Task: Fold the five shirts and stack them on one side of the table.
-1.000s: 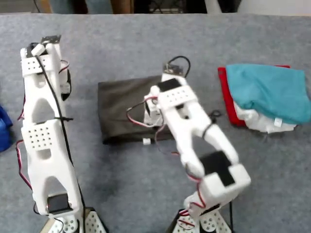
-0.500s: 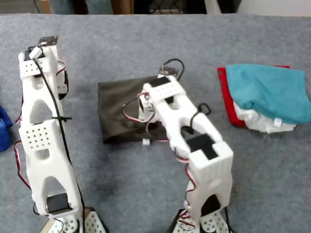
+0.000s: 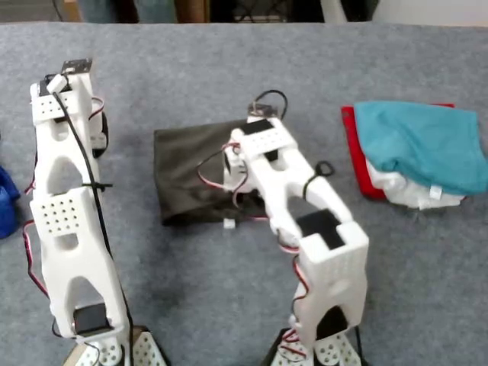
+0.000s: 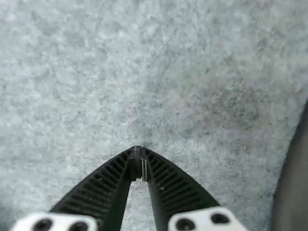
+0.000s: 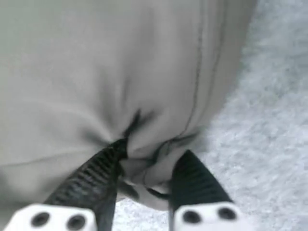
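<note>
At the far left edge of the grey, felt-like table [image 3: 229, 69] sits a blue object [image 3: 4, 203], cut off by the frame so that what it is cannot be told. Beside it the white left arm [image 3: 69, 206] stretches away from its base over bare tabletop. The left gripper [image 4: 137, 155] hangs above the fuzzy grey surface, its black ribbed fingers [image 4: 115, 180] pressed tip to tip with nothing between them, well apart from the dark shirt [image 3: 187, 171].

That shirt lies mid-table, folded into a rough rectangle of soft, matte olive-brown cloth, with a small white tag at its near edge. The right arm [image 3: 305, 213] bends over the shirt's right side. There the right gripper [image 5: 153, 153] pinches a bunched fold of the fabric between its ribbed fingers [image 5: 103, 168], close to a stitched hem (creases fan outward from the pinch, and grey tabletop shows just beyond the hem).

At the right side of the table, apart from the dark shirt, lies a loose pile: a rumpled teal shirt [image 3: 419, 141] on top, a white shirt [image 3: 404, 192] peeking out beneath it, and a red shirt [image 3: 355, 149] showing along the pile's left edge.
</note>
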You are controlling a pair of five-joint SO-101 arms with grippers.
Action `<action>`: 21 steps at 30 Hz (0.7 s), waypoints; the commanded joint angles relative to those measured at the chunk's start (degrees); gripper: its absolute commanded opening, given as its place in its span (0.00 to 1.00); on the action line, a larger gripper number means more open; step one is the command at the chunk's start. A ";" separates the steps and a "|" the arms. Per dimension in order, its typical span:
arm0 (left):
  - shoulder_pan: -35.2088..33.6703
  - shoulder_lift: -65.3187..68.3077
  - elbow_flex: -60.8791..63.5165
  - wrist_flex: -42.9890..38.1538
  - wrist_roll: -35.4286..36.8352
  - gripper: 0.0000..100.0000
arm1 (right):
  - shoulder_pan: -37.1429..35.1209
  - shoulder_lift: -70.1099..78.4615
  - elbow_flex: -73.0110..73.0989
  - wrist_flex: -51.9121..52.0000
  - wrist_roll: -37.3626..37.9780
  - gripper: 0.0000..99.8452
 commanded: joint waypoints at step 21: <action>18.07 -1.23 -11.12 8.70 12.92 0.28 | 2.29 4.88 2.51 0.09 0.35 0.01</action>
